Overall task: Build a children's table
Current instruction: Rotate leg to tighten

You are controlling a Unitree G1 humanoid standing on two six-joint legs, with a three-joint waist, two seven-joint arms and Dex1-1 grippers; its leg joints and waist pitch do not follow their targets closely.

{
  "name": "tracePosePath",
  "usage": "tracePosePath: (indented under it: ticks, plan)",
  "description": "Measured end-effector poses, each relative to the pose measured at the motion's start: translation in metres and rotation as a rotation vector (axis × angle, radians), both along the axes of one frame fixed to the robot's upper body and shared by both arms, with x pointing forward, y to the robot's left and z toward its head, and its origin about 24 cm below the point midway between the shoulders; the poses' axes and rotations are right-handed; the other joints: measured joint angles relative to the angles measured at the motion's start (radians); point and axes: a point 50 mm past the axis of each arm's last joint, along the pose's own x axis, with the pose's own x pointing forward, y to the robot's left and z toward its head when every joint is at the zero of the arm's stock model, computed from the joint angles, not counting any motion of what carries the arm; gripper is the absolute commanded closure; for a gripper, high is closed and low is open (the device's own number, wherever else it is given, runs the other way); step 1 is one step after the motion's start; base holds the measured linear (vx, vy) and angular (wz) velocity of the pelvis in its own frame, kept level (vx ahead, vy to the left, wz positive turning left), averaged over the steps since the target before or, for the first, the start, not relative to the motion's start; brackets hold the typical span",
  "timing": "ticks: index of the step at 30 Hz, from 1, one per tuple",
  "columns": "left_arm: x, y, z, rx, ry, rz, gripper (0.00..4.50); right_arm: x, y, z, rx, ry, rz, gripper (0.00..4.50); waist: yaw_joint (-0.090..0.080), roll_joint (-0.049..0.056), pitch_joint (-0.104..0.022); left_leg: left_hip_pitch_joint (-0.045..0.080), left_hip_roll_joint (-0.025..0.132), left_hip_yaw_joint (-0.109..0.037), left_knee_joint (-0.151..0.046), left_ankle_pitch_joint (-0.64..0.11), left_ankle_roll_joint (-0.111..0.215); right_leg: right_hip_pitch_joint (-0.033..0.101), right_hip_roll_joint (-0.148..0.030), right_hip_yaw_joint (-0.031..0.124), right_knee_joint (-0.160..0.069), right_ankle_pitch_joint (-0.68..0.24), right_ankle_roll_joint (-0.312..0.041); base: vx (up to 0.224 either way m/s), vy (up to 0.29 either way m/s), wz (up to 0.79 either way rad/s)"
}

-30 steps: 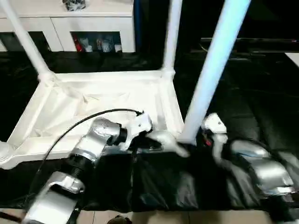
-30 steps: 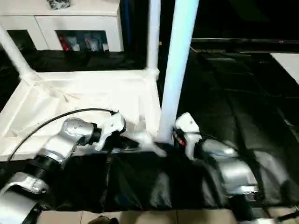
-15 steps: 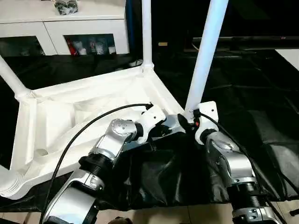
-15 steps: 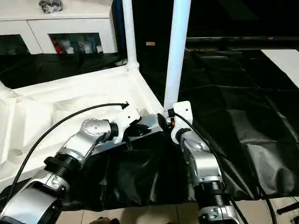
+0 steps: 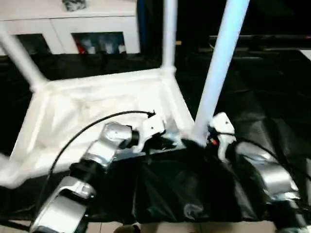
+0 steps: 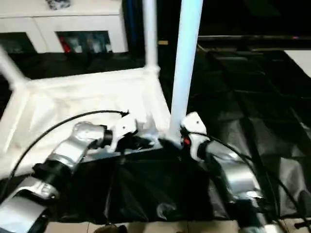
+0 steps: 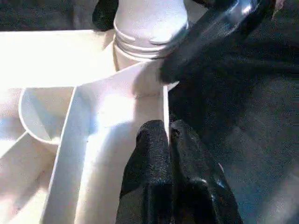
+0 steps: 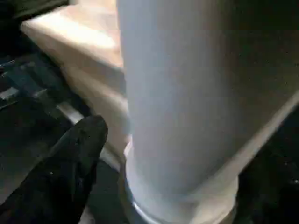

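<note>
The white children's table lies upside down on black cloth, its underside (image 5: 97,102) facing me with legs pointing up. My left gripper (image 7: 168,135) is shut on the thin raised rim (image 7: 164,100) beside the near right corner socket; it is also in the left eye view (image 5: 170,143). My right gripper (image 5: 198,141) sits at the foot of the near right leg (image 5: 218,63), opening around it, with one black finger (image 8: 70,172) beside the leg (image 8: 187,93) and the other hidden behind it. More legs stand at the far right (image 5: 169,34) and far left (image 5: 19,58).
A white cabinet (image 5: 73,19) with shelf openings stands at the back left. Black cloth (image 5: 194,189) covers the floor around the table, with pale tiles (image 5: 170,228) at the near edge. A black cable (image 5: 97,124) arcs over my left forearm.
The whole picture has shifted as the camera moved. Both grippers stay at the same corner, the left on the rim and the right at the foot of the leg.
</note>
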Motion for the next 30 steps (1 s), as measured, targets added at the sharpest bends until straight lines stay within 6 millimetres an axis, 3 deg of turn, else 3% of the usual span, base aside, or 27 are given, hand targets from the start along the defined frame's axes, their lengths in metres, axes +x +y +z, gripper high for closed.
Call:
tracePosePath:
  ticks: [2, 10, 20, 25, 30]
  plan:
    - [-0.002, 0.002, -0.001, 0.006, 0.022, -0.038, 4.50, -0.005, -0.003, 0.001, 0.004, 0.026, 0.065, 0.33, 0.003, 0.000, 0.000, 0.000, 0.000, 0.000, 0.004, 0.000, 0.000, 0.000, 0.000, 0.001, 0.004, 0.000, 0.000, 0.000, 0.000, 0.00]
    - [-0.007, 0.007, -0.002, 0.023, 0.069, -0.115, 4.50, -0.013, -0.006, 0.003, -0.010, 0.084, 0.187, 1.04, 0.017, 0.001, 0.000, 0.002, 0.001, 0.000, 0.006, 0.000, -0.001, 0.001, 0.000, 0.001, 0.008, 0.002, -0.003, 0.000, 0.000, 0.00]
    - [-0.007, 0.009, -0.005, 0.024, 0.079, -0.132, 4.50, -0.015, -0.004, -0.001, -0.010, 0.094, 0.193, 1.81, 0.020, 0.009, -0.006, 0.001, 0.002, 0.000, 0.012, 0.000, -0.001, 0.002, 0.000, 0.001, 0.012, 0.003, -0.003, 0.000, 0.000, 0.00]
    - [-0.002, 0.006, -0.007, 0.019, 0.059, -0.056, 4.50, -0.010, 0.002, -0.008, 0.039, 0.065, 0.052, 1.86, 0.017, 0.013, -0.009, 0.003, 0.002, 0.000, 0.014, 0.000, -0.001, 0.003, 0.000, 0.001, 0.013, 0.003, -0.003, 0.000, 0.000, 0.00]
    - [0.006, -0.002, -0.009, 0.013, 0.027, 0.071, 4.50, 0.006, 0.008, -0.014, 0.069, 0.026, -0.154, 1.86, -0.002, 0.015, -0.010, 0.005, 0.002, 0.000, 0.014, 0.000, -0.001, 0.003, -0.001, 0.001, 0.011, 0.001, 0.001, 0.000, 0.000, 0.00]
